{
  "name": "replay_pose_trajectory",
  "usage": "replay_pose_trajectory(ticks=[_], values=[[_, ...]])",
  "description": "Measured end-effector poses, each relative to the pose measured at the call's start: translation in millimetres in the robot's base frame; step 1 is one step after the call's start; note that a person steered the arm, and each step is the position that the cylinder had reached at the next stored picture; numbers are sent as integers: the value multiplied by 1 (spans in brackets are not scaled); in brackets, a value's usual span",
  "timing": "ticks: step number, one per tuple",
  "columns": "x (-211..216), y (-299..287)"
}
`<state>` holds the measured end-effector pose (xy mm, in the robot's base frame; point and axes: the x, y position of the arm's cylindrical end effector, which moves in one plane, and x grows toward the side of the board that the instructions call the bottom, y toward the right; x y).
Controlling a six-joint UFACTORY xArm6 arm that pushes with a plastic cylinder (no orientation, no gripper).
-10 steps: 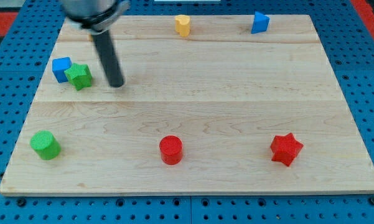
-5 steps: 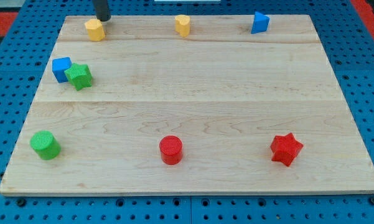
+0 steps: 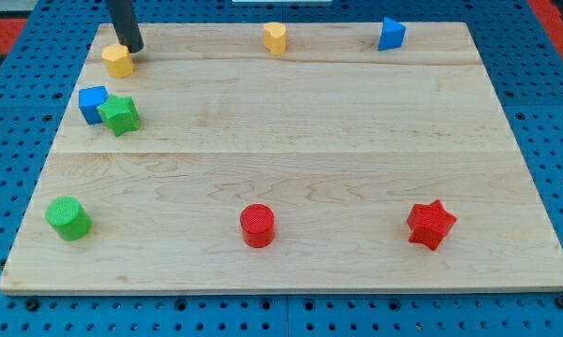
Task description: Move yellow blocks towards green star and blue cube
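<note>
A yellow block (image 3: 118, 61) sits near the board's top left. My tip (image 3: 133, 47) touches its upper right side. Just below it, the blue cube (image 3: 92, 101) and the green star (image 3: 120, 114) sit side by side, touching. A second yellow block (image 3: 275, 37) stands at the top middle of the board, far from my tip.
A blue triangular block (image 3: 391, 34) is at the top right. A green cylinder (image 3: 67, 218) is at the bottom left, a red cylinder (image 3: 258, 226) at the bottom middle, a red star (image 3: 430, 225) at the bottom right. The wooden board's (image 3: 290, 122) left edge is close to the yellow block.
My tip went from beside the green star up to the top edge, then came down-left. The left yellow block has slid down and left, closer to the blue cube.
</note>
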<state>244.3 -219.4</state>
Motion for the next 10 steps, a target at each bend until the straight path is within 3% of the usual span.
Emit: replay_pose_trajectory(ticks=[3, 4, 5, 6, 8, 9, 10], values=[[19, -35], [51, -6], [56, 30], [56, 126], [11, 260], [-33, 247], [-50, 231]])
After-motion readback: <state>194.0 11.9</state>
